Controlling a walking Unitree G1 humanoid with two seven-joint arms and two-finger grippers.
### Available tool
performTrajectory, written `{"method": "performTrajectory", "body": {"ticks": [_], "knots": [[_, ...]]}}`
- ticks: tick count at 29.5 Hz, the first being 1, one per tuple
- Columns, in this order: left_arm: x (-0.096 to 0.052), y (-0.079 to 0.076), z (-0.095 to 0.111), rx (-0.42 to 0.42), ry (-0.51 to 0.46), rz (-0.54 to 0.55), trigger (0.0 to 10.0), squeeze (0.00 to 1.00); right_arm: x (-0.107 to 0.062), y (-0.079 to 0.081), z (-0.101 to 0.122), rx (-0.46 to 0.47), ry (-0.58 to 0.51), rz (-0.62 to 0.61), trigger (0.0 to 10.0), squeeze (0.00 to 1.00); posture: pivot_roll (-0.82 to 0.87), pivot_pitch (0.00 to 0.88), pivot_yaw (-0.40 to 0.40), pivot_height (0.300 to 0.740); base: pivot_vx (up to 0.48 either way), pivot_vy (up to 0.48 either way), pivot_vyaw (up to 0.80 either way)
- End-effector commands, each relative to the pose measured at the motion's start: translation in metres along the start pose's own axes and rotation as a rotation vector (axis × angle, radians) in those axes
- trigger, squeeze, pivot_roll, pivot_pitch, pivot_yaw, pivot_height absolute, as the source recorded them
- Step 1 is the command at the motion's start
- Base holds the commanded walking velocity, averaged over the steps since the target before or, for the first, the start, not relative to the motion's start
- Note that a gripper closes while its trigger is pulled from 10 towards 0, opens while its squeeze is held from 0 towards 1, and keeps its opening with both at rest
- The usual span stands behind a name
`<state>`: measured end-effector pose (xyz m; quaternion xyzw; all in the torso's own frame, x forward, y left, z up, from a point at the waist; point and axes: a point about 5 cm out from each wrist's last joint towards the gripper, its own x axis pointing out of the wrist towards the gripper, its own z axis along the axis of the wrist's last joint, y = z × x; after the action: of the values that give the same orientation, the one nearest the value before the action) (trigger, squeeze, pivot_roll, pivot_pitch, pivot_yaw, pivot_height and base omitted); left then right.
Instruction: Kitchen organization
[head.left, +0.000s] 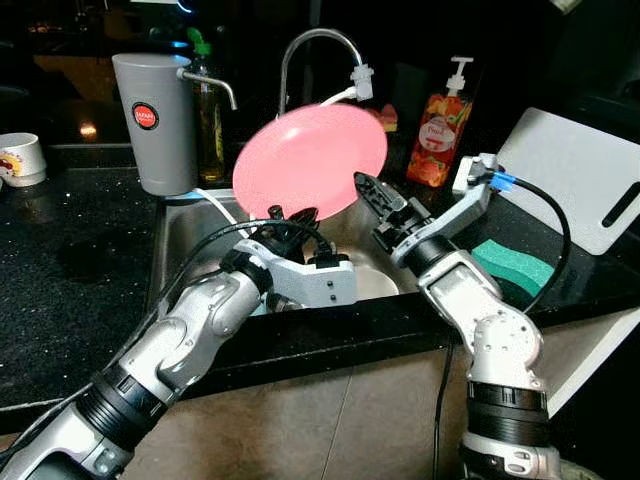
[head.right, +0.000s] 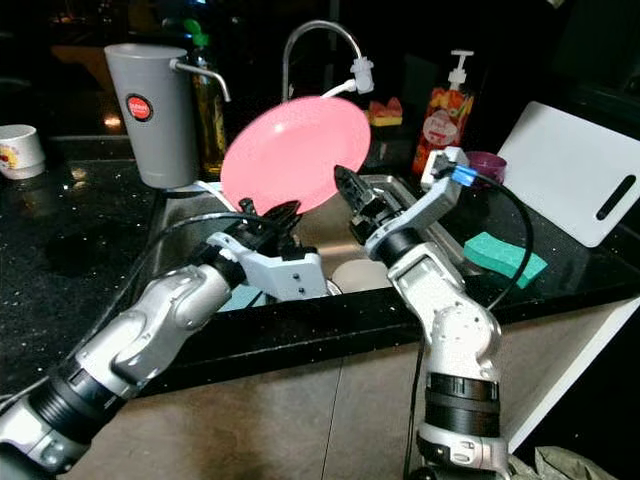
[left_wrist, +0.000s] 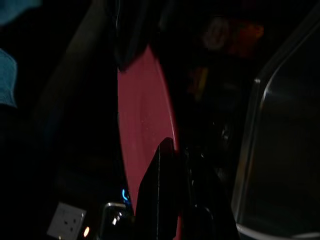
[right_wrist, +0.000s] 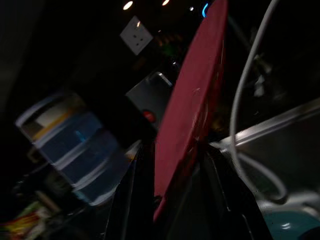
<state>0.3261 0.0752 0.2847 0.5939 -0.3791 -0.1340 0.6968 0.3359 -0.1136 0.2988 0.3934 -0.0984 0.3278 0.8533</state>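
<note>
A pink plate (head.left: 310, 160) hangs tilted above the sink (head.left: 180, 235). The left gripper (head.left: 290, 213) pinches its lower rim and the right gripper (head.left: 368, 190) is at its right edge, fingers open around it. It looks light, stiff and probably slick; rim grips suit it.

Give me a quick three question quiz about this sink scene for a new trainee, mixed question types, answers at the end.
1. True or false: the pink plate lies flat in the sink.
2. Which grippers hold the plate? A) left gripper only B) right gripper only C) both
3. Fill in: the green sponge lies on the counter to the robot's ____.

Key: 1 false, it is held tilted above the sink; 2 A, at its lower rim; 3 right.
</note>
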Motion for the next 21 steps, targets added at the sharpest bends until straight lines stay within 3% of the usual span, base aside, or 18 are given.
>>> {"method": "performTrajectory", "body": {"ticks": [1, 6, 10, 11, 13, 14, 15, 16, 17, 21], "knots": [[0.002, -0.002, 0.006, 0.028, -0.049, -0.011, 10.0, 0.0, -0.004, -0.001, 0.0, 0.047, 0.003, 0.0, 10.0, 0.0, 0.09, 0.065, -0.103, 0.74, 0.0, 0.0, 0.0], [0.003, -0.001, 0.013, 0.021, -0.097, 0.005, 10.0, 0.0, -0.003, -0.005, -0.002, 0.069, 0.023, -0.026, 10.0, 0.0, 0.09, 0.062, -0.108, 0.74, 0.0, 0.0, 0.0], [0.0, -0.011, 0.022, 0.026, -0.172, -0.03, 10.0, 0.0, -0.002, -0.009, -0.001, 0.093, 0.045, -0.056, 10.0, 0.0, 0.09, 0.063, -0.113, 0.74, 0.0, 0.0, 0.0], [-0.006, -0.019, 0.028, 0.025, -0.209, -0.067, 10.0, 0.0, 0.0, -0.013, 0.0, 0.107, 0.039, -0.084, 8.4, 0.0, 0.09, 0.064, -0.115, 0.74, 0.0, 0.0, 0.0], [-0.007, -0.022, 0.029, 0.025, -0.22, -0.078, 10.0, 0.0, 0.0, -0.014, 0.0, 0.112, 0.037, -0.091, 8.4, 0.0, 0.09, 0.064, -0.115, 0.74, 0.0, 0.0, 0.0], [-0.009, -0.023, 0.03, 0.026, -0.229, -0.089, 10.0, 0.0, 0.001, -0.015, 0.001, 0.115, 0.034, -0.098, 4.5, 0.0, 0.09, 0.065, -0.117, 0.74, 0.0, 0.0, 0.0], [-0.011, -0.025, 0.03, 0.028, -0.232, -0.095, 10.0, 0.0, 0.001, -0.015, 0.001, 0.118, 0.032, -0.103, 3.0, 0.0, 0.08, 0.063, -0.115, 0.74, 0.0, 0.0, 0.0], [-0.011, -0.026, 0.03, 0.029, -0.234, -0.098, 10.0, 0.0, 0.0, -0.015, 0.001, 0.121, 0.033, -0.106, 3.0, 0.0, 0.08, 0.063, -0.115, 0.74, 0.0, 0.0, 0.0], [-0.013, -0.027, 0.029, 0.03, -0.235, -0.105, 10.0, 0.0, 0.0, -0.018, 0.001, 0.123, 0.027, -0.123, 0.0, 0.0, 0.08, 0.06, -0.111, 0.74, 0.0, 0.0, 0.0], [-0.013, -0.03, 0.025, 0.03, -0.221, -0.113, 10.0, 0.0, -0.001, -0.023, 0.0, 0.132, 0.015, -0.154, 0.0, 0.0, 0.09, 0.061, -0.108, 0.74, 0.0, 0.0, 0.0]]}}
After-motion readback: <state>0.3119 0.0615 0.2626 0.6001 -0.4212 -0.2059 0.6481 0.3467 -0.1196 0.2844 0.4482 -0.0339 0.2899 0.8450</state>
